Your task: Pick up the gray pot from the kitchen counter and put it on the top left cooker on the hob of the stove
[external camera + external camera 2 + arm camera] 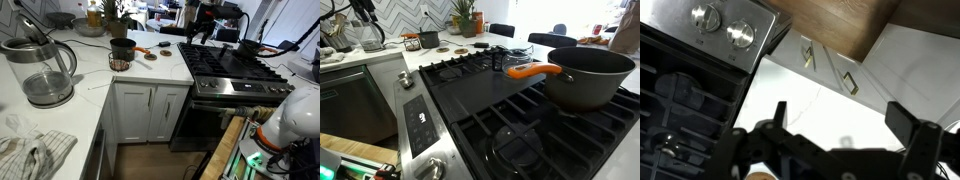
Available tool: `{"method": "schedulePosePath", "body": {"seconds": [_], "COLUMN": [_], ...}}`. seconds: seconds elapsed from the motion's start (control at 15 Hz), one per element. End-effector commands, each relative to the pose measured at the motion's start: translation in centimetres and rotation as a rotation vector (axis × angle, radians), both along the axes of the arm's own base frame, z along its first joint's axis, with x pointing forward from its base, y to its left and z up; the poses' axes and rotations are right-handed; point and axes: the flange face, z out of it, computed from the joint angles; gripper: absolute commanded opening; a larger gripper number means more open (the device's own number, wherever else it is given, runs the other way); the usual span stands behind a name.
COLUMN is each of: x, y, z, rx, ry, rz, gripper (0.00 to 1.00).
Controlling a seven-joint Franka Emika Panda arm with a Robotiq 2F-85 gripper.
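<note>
Closest in, the wrist view shows the black two-fingered gripper spread wide with nothing between its fingers. It hangs where the black gas hob meets the white stone-look kitchen counter. On the hob sits a large dark gray pan with an orange handle, its inside hidden. Further back, the small dark gray pot stands on the counter, contents not visible, well apart from the far-left burner.

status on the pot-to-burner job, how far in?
Done: nothing; the gray pot sits on the kitchen counter. In hand: gripper open and empty, over the counter edge by the stove. Left: reach, grasp, lift, set it on the top left cooker.
</note>
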Motion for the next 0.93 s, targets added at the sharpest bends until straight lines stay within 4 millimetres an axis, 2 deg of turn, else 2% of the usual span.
{"method": "schedulePosePath", "body": {"seconds": [0.0,0.2,0.4,0.53,0.67,0.73,0.87], "x": [1.2,3.8,7.3,10.0,12.5,9.6,10.6], "y": [-1.3,-3.9,-7.2,-7.8,-7.4,-7.7,-7.7], "z": [0.5,1.3,1.9,2.0,2.1,2.2,1.8], "rx": [-0.034,-0.052,-0.026,-0.021,-0.008,-0.027,-0.025], "ry": [0.015,0.013,-0.012,-0.034,-0.063,-0.049,-0.045], "rz": [0.044,0.082,0.085,0.124,0.176,0.128,0.134], "gripper": [1.0,1.0,1.0,1.0,1.0,1.0,1.0]}}
